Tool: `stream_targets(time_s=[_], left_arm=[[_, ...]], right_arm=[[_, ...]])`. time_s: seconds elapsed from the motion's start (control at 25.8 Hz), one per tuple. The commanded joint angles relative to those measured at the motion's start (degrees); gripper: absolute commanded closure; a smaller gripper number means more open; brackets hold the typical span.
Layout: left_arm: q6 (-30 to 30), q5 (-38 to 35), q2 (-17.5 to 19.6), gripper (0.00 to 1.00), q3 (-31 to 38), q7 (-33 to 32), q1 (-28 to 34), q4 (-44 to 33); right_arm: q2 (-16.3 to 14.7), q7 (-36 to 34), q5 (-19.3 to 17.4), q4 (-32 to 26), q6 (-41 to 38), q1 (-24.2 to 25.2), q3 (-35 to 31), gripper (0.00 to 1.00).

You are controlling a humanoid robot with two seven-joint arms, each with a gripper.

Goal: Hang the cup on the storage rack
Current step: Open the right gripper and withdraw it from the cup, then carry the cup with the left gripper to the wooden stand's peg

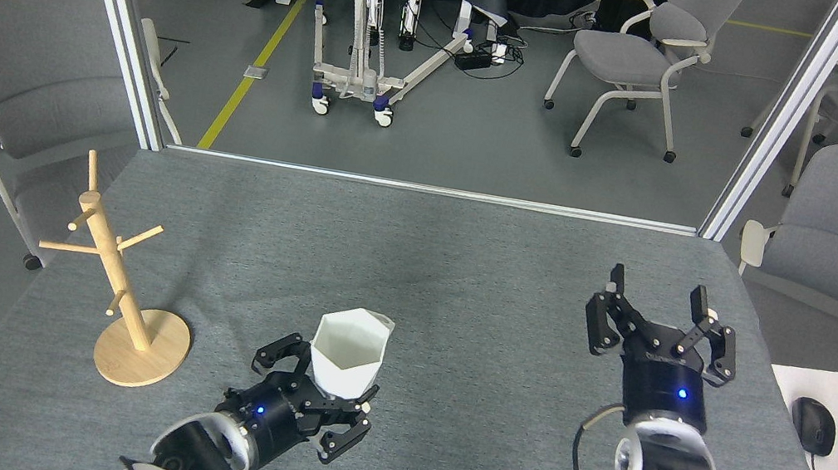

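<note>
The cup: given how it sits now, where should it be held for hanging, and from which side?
The cup stands upright, mouth open upward, already held low on its faceted wall by the left gripper, coming from the near side. The handle shows at the far right side, so the lower wall seems the best hold, probably leaving the handle free for a peg of the rack.
</note>
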Motion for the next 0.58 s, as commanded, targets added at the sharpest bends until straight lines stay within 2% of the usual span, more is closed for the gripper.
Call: stream_targets(time_s=[0.0,0.12,0.23,0.39,0.54], left_arm=[[0.25,0.06,3.33,1.00,6.98,-0.02,10.59,-9.16],[0.34,0.06,6.40,1.00,10.23,0.68,18.32,-12.49],[0.43,0.06,6.76,1.00,16.92,2.17,23.07,-12.50],[0.51,0.06,6.76,1.00,29.31,2.35,24.12,-12.23],[1.04,-0.03,7.20,1.00,38.27,2.26,21.58,-10.03]], right_arm=[[-2.52,-5.04,-1.88,2.24,-10.05,8.61,-9.19,0.02],[-1.11,-5.40,-0.22,2.15,-11.02,12.74,-10.42,0.02],[-1.38,-4.96,0.40,2.24,-14.89,13.09,-13.06,0.02],[-1.55,-2.50,0.58,3.12,-15.50,11.42,-13.23,0.01],[-1.46,-1.35,0.14,3.39,-15.68,10.01,-13.15,0.01]])
